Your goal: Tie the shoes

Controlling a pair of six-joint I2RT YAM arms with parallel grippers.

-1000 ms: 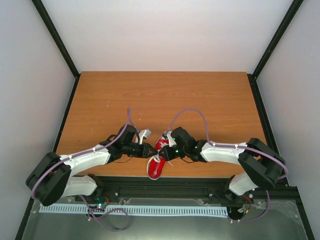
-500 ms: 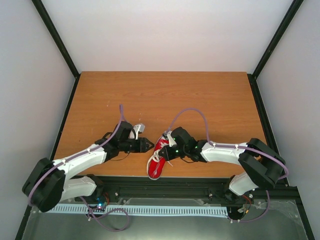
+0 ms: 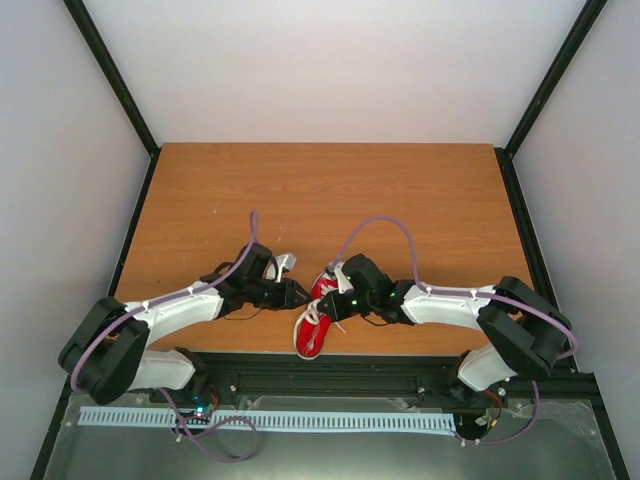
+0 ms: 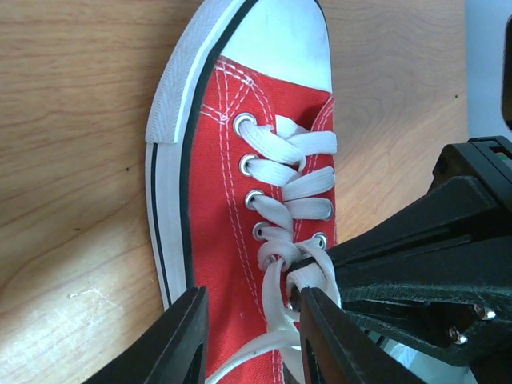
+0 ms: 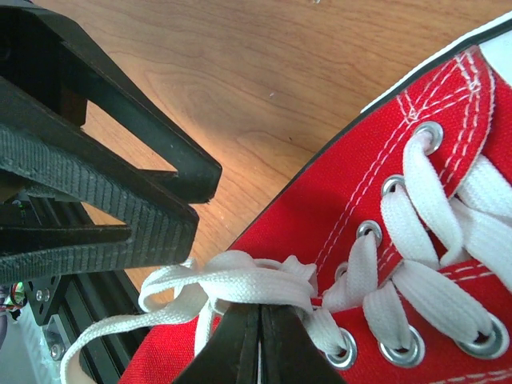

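Where the 2 arms are bolted at the near edge, the table (image 3: 400, 190) carries the red sneaker (image 3: 312, 332) just past the black rail (image 3: 330, 372), roughly midway between the 2 bases. It sits laced side up, with its white toe cap (image 4: 280, 40) pointing away from the rail and its heel end nearest to it. Both arms reach inward and meet over the upper part of the shoe. The left gripper (image 4: 252, 296) hangs over the red canvas with its 2 fingers partly apart. A strand of the white laces (image 5: 240, 280) runs through the gap between them, but neither finger clamps it, so this gripper holds nothing. The right gripper (image 5: 260, 332) comes in from the other side with its fingers pressed fully together. They pinch a bunched crossing of the laces just above the top eyelets, and loose loops spill out toward the rail. In the left wrist view the right gripper's black tip meets the lace right beside the left gripper's inner finger, so the 2 tools stand very near each other. Beyond them, purple cables (image 3: 385, 222) arch over the arms, and the wooden surface runs on to the far wall.
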